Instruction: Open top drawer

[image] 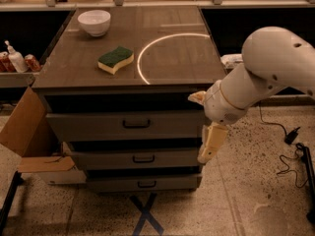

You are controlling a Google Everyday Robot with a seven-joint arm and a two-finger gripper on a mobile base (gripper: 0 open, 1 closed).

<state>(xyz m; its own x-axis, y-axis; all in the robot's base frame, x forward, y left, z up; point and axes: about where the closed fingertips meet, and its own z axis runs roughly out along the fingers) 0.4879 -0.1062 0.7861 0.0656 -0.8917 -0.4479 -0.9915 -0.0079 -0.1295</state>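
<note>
Drawer [88, 127]: uppermost of three grey fronts, dark handle at its centre.
Gripper [207, 154]: pointing down at the cabinet's [197, 77] right edge, at the drawer's level; open.
On top: white bowl [94, 22], green sponge [115, 59].
Left: cardboard box [22, 129] against the cabinet.

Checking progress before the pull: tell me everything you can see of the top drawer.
The top drawer is the widest grey front, plain and matte, with a small dark bar handle at its middle. It looks closed; no inside shows. Nothing touches the handle; the hand hangs pointing down by the drawer's right end.
</note>
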